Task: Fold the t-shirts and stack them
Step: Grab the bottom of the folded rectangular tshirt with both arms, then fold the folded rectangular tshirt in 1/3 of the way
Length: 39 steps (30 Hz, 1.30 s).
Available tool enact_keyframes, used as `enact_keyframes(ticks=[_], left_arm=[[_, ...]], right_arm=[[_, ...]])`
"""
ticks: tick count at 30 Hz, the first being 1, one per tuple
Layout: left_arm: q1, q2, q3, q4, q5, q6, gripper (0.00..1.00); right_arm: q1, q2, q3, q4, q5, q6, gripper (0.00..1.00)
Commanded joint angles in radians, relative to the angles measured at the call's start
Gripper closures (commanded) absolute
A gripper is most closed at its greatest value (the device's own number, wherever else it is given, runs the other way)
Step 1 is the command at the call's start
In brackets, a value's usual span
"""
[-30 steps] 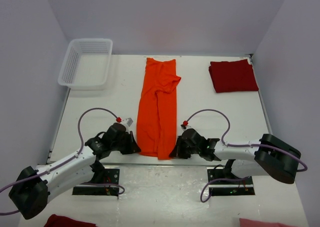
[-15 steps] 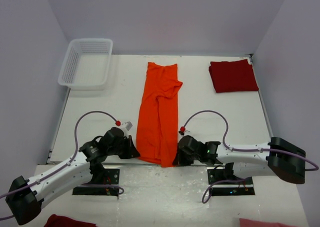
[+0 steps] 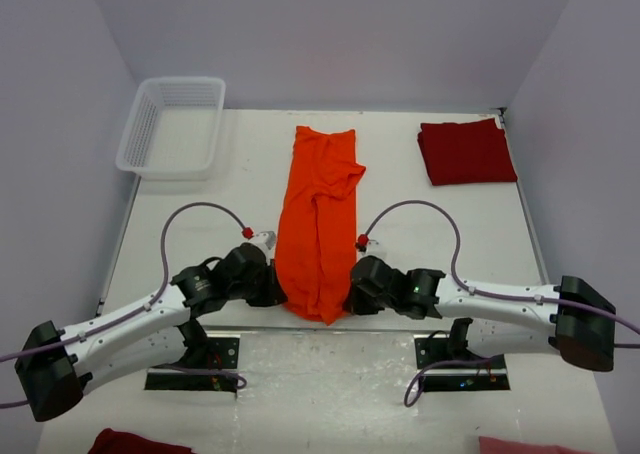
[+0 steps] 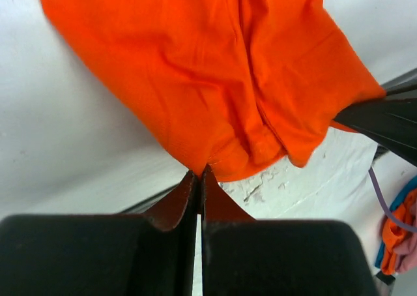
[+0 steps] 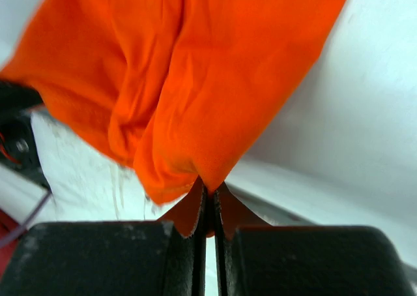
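from above, the orange shirt (image 3: 318,224) lies long on the table, right of the basket (image 3: 172,124). the red shirt (image 3: 466,152) sits folded, further right of the basket. left wrist: the left gripper (image 4: 201,175) pinches the orange shirt's near edge. right wrist: the right gripper (image 5: 208,188) pinches it too.

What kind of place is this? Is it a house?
Probably a robot lab booth, not a house: a white table boxed in by blank walls, a left arm and right arm bolted at its edge, and an orange t-shirt laid out.
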Motion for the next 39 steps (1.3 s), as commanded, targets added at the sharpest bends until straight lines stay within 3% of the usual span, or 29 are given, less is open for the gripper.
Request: enact_keyframes(ticks=[1, 6, 9, 12, 23, 39], left_arm=[[0.007, 0.094, 0.114, 0.073, -0.087, 0.061, 1.00], [0.113, 0.230, 0.208, 0.094, -0.093, 0.165, 1.00], [0.269, 0.295, 0.284, 0.108, -0.037, 0.254, 1.00], [0.327, 0.376, 0.372, 0.109, -0.026, 0.328, 1.00], [0.381, 0.646, 0.590, 0.154, 0.013, 0.388, 1.00], [0.450, 0.867, 0.703, 0.221, 0.010, 0.405, 1.00]], right_arm=[[-0.090, 0.010, 0.079, -0.054, 0.076, -0.088, 1.00], [-0.231, 0.016, 0.140, -0.055, 0.034, -0.237, 1.00], [-0.323, 0.065, 0.191, -0.054, -0.010, -0.321, 1.00], [-0.397, 0.155, 0.257, -0.051, -0.041, -0.398, 1.00], [-0.541, 0.456, 0.505, -0.035, -0.141, -0.549, 1.00], [-0.663, 0.634, 0.700, -0.088, -0.251, -0.639, 1.00]])
